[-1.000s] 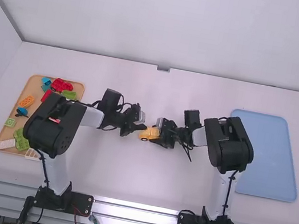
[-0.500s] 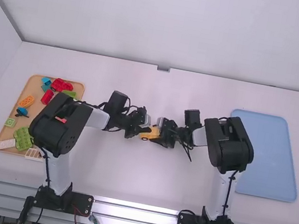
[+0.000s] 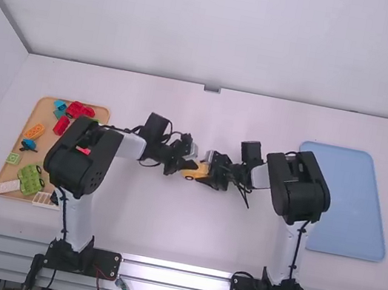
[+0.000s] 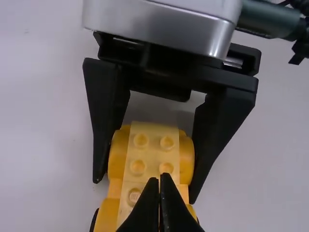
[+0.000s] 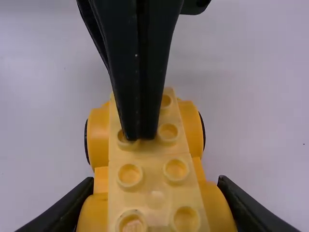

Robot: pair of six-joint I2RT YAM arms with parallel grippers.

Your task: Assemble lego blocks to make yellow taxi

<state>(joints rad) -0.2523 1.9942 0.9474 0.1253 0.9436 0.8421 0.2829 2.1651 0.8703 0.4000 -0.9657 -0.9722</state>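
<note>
- While the right claw (image 4: 147,186) grips the car (image 5: 98,137) over the bench (image 3: 165,223), the closed left claw (image 5: 140,137) touches its studs (image 5: 129,175).
- Wheels (image 3: 189,179) and top (image 5: 150,166) look joined; pressing, then the blue tray (image 3: 348,210), probably remain.

The toy car (image 4: 135,174) lies between the fingers of the right gripper (image 3: 203,173), on the left gripper's side of it. The left gripper (image 3: 192,164) has its fingertips at the car's top. Well to the left gripper's left, a tray (image 3: 9,171) lies on the table (image 3: 166,219). In it, blocks (image 3: 78,109) lie farther from the bases than a wheeled block (image 3: 28,180). Another tray (image 3: 359,212) lies well to the right gripper's right.
</note>
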